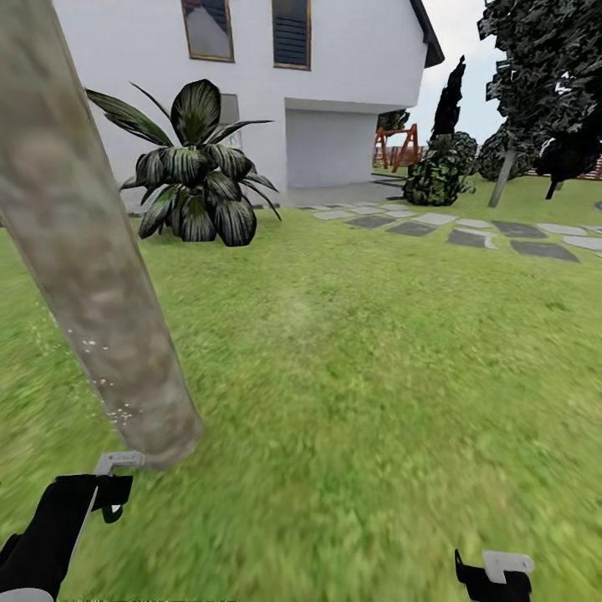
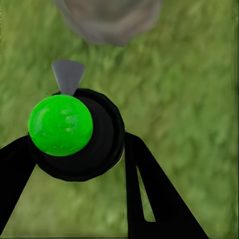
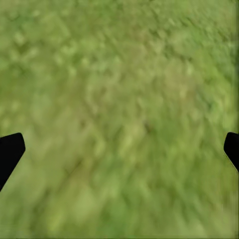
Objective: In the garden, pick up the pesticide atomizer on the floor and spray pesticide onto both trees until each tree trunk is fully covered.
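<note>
We found the left tool (image 2: 79, 164) pinching the pesticide atomizer (image 2: 82, 134), its two dark fingers (image 2: 154, 194) pressed against either side of the round black body. In the left wrist view we looked straight down the bottle's long axis, so it read as a black disc with the bright green spot (image 2: 60, 125) on its top. The grey nozzle (image 2: 68, 75) pointed away from the tool toward the base of the tree trunk (image 2: 107, 20), which stood just beyond it on the grass.

In the head view the left tool (image 1: 107, 493) sat low at the left, with its own whitish bracket near the foot of the thick mottled tree trunk (image 1: 92, 251), though we could not tell whether they touched. Small pale specks (image 1: 117, 411) dotted the lower trunk.

The right tool (image 3: 119, 149) was spread wide, its tips at opposite edges of the right wrist view with only blurred lawn (image 3: 119, 99) between them. In the head view it (image 1: 495, 577) hung low at the right over the floor (image 1: 376, 376).

Farther off stood a broad-leaved plant (image 1: 196, 167), a white house (image 1: 334, 75), grey paving stones (image 1: 468, 232) and a second tree (image 1: 543, 75).
</note>
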{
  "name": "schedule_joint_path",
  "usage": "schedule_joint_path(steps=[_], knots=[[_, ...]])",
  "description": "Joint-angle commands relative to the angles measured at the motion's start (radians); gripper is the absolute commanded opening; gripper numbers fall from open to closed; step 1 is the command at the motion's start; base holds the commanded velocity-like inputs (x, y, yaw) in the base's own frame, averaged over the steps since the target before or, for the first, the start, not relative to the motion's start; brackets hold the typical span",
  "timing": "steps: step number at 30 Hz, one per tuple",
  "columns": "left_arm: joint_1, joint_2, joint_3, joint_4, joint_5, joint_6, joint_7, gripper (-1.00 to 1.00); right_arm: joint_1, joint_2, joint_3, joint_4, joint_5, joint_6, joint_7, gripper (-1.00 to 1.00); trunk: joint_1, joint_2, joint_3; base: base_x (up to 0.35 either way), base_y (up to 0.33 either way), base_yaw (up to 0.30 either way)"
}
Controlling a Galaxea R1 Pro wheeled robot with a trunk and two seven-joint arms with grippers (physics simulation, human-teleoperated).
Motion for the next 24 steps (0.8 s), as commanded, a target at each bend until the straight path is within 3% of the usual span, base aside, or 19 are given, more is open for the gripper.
schedule_joint_path(steps=[1, 24], knots=[[0.000, 0.000, 0.000, 0.000, -0.001, 0.000, 0.000, -1.00, 0.000, 0.000, 0.000, 0.000, 0.000, 0.000, 0.000, 1.00, 0.000, 0.000, 0.000, 0.048, -0.276, 0.236], [0.000, 0.001, 0.003, 0.000, 0.002, 0.000, 0.000, -1.00, 0.000, 0.000, 0.000, 0.000, 0.000, 0.000, 0.000, 1.00, 0.000, 0.000, 0.000, 0.136, -0.260, 0.274]])
